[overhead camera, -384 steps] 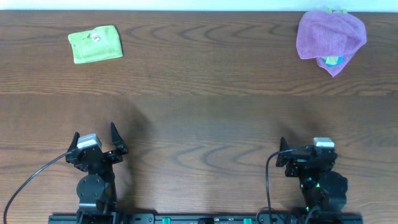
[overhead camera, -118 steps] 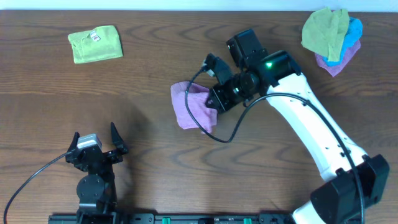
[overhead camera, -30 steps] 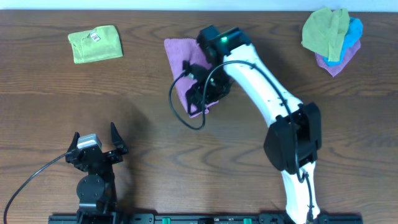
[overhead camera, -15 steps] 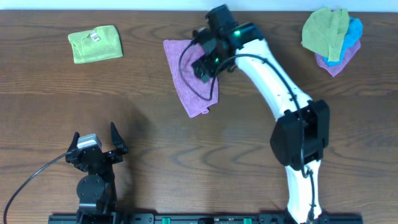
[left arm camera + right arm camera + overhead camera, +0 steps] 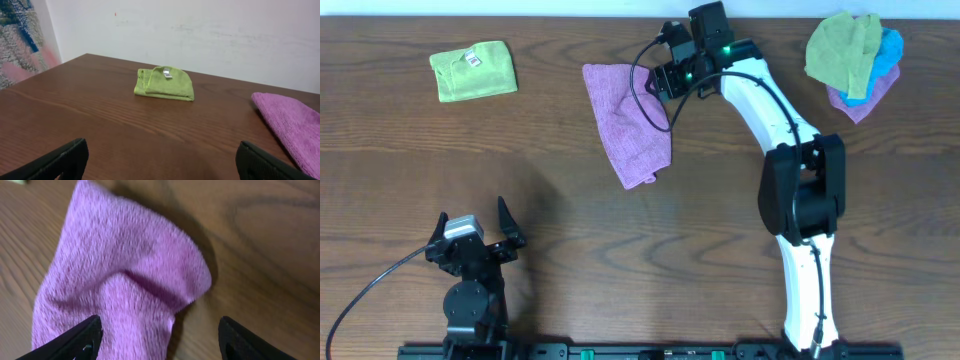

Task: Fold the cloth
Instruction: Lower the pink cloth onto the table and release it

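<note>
Purple cloth (image 5: pixel 625 125): lies loose on the wooden table (image 5: pixel 620 250), mid-width and toward the far edge, one long shape tapering toward the near side.
Just changed: a second ago the right claw was over the cloth's near half, with the cloth already lying where it is now. It has now let go and drawn back to the cloth's far right corner.
Right claw (image 5: pixel 668 80): wide, holding nothing. In the wrist view its fingers (image 5: pixel 75 340) stand far apart above the rounded corner of the cloth.
Cloth surface: not fully flat. The wrist view shows a raised ridge running in from that corner.
Left claw (image 5: pixel 475 240): wide and empty, parked at the near edge well apart from the cloth, where it has been throughout.
Green cloth (image 5: pixel 473 70): already folded, far left, unmoved.
Pile (image 5: pixel 853 60): green, blue and purple cloths at the far right. The purple cloth came off the top of it some seconds back.
Meaning for the task: fetching and laying out look finished, and no fold has been made yet.
Next move, as a guess: take an edge or corner again and carry it over the rest.
Risk: the ridge may get trapped and leave the fold uneven.
</note>
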{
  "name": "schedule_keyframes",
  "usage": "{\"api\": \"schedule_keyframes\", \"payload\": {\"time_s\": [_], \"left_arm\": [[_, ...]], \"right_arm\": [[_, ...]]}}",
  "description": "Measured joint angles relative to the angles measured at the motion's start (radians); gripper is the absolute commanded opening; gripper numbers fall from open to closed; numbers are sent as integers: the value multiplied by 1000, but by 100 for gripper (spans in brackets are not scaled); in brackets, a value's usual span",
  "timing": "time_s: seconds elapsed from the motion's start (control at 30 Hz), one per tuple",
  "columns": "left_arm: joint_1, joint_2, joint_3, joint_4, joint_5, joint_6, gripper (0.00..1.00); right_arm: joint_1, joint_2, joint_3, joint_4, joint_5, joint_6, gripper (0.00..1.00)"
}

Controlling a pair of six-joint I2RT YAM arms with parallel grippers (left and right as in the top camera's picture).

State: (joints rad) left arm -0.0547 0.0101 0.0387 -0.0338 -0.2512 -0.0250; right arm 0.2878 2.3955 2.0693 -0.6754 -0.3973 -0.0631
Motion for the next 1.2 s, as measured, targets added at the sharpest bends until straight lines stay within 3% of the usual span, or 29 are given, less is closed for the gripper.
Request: {"api": "schedule_keyframes", "payload": {"time_s": [0.87,0.97,1.2], "left_arm": [[0,0,0,0,0,0,95],[0,0,0,0,0,0,95],[0,0,0,0,0,0,95]], "right_arm": [[-83,186,1,246,-320,321,62],[-83,187,1,248,-329,335,55],[-83,192,1,257,-329,358,50]]}}
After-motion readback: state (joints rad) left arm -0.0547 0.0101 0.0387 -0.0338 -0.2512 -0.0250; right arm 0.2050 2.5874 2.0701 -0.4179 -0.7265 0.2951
